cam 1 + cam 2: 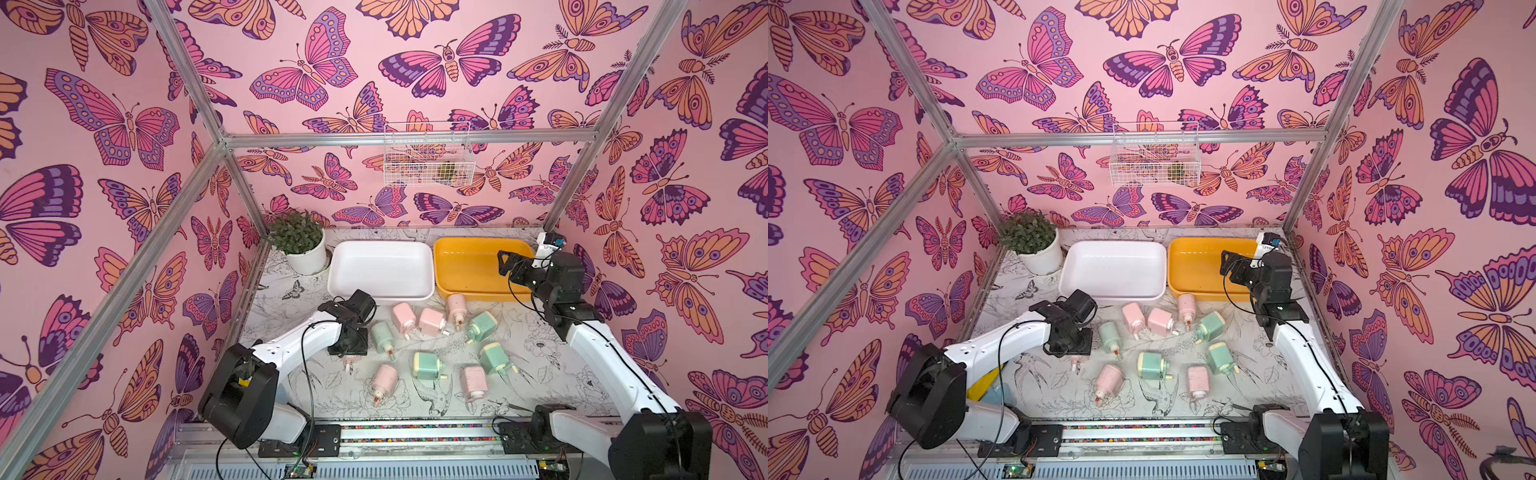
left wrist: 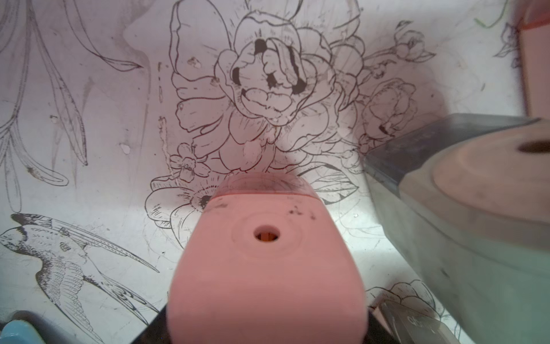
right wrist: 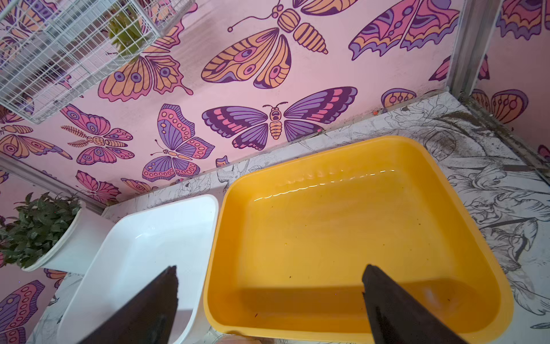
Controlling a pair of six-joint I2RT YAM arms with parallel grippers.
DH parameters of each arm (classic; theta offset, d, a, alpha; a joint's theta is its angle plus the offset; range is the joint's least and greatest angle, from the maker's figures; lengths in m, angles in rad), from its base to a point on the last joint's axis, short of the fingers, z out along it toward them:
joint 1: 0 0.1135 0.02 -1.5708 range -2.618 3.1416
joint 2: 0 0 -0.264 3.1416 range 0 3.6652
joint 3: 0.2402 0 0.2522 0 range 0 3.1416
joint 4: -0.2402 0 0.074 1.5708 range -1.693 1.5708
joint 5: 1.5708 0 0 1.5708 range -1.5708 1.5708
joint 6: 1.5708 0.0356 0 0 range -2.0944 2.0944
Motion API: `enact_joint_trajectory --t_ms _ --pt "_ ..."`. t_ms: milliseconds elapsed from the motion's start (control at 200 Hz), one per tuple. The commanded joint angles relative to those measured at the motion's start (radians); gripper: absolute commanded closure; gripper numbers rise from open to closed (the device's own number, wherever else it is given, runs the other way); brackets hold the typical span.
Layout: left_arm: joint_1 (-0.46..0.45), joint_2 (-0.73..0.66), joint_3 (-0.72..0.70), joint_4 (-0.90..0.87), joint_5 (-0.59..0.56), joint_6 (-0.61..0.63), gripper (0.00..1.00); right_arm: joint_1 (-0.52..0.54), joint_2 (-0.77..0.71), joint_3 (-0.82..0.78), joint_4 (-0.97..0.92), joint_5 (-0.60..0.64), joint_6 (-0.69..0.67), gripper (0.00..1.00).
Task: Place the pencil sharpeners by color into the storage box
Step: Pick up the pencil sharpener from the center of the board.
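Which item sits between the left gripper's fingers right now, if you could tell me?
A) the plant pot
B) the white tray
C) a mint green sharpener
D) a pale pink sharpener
D: the left wrist view shows a pale pink sharpener filling the space between the fingers of the left gripper, while a mint green sharpener lies beside it, outside the grip.

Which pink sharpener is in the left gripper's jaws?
The pale pink plastic sharpener clamped under the left gripper; the other five pink ones lie free.
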Motion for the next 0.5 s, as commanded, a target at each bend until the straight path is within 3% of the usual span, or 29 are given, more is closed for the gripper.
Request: enact_joint_trajectory --t_ms 0,105,270,395,496 --pt "-0.006 -0.033 0.027 -0.038 -0.001 0.012 1.0 0.009 0.016 0.015 0.025 -0.12 -0.047 0.01" --pt "-0.006 -0.058 0.055 -0.069 -0.003 0.019 1.0 0.034 0.034 0.052 -0.024 -0.265 -0.156 0.01" --pt "-0.006 -0.082 0.128 -0.124 0.003 0.046 1.0 0.126 0.06 0.102 -0.119 -0.362 -0.335 0.01" --pt "-0.004 -0.087 0.215 -0.171 -0.011 0.051 1.0 0.178 0.082 0.114 -0.112 -0.453 -0.385 0.01" --pt "-0.001 -0.085 0.315 -0.206 -0.03 0.043 1.0 0.219 0.103 0.128 -0.116 -0.458 -0.405 0.01"
